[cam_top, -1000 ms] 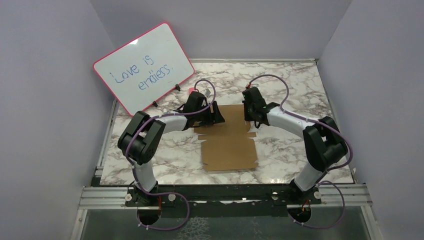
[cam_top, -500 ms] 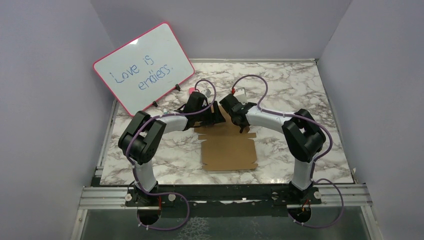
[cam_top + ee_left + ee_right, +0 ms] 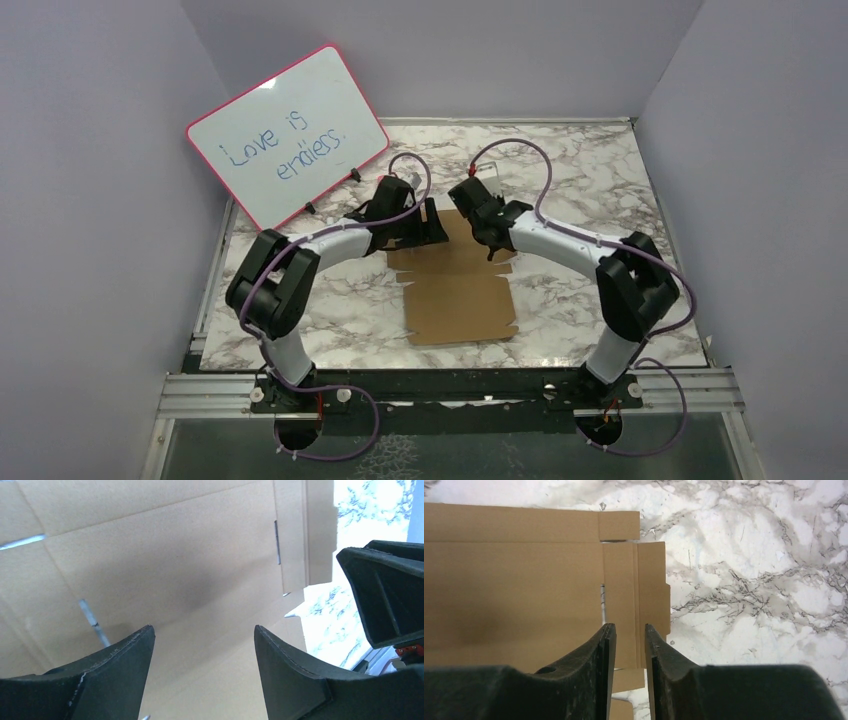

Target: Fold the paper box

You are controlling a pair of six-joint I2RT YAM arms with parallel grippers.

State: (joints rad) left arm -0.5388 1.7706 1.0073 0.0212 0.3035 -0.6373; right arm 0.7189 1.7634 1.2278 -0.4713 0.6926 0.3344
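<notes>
With the paper box lying flat beneath both tools, I'm at the first fold: left gripper spread wide and empty, right gripper narrowly parted over the side flap, whose edge I judge I must next catch and lift.
</notes>
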